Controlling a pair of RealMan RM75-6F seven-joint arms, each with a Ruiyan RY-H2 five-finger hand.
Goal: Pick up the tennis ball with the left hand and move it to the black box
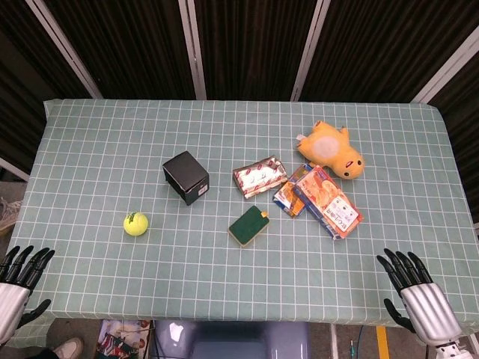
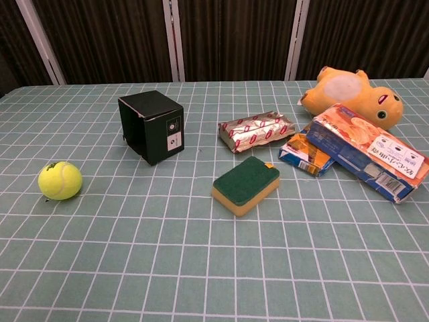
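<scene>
A yellow-green tennis ball (image 1: 135, 224) (image 2: 60, 180) lies on the checked tablecloth, left of centre. The black box (image 1: 186, 177) (image 2: 151, 127) stands upright a little behind and to the right of the ball, apart from it. My left hand (image 1: 16, 288) hangs at the table's near left corner, fingers spread and holding nothing, well short of the ball. At the near right corner my right hand (image 1: 415, 295) is likewise open and empty. Neither hand shows in the chest view.
A green and yellow sponge (image 1: 249, 225) (image 2: 245, 185) lies near the middle. Behind it sits a foil snack packet (image 1: 260, 176) (image 2: 257, 130). Two orange snack packs (image 1: 320, 198) (image 2: 358, 151) overlap at right, with a yellow plush toy (image 1: 332, 150) (image 2: 352, 94) behind them.
</scene>
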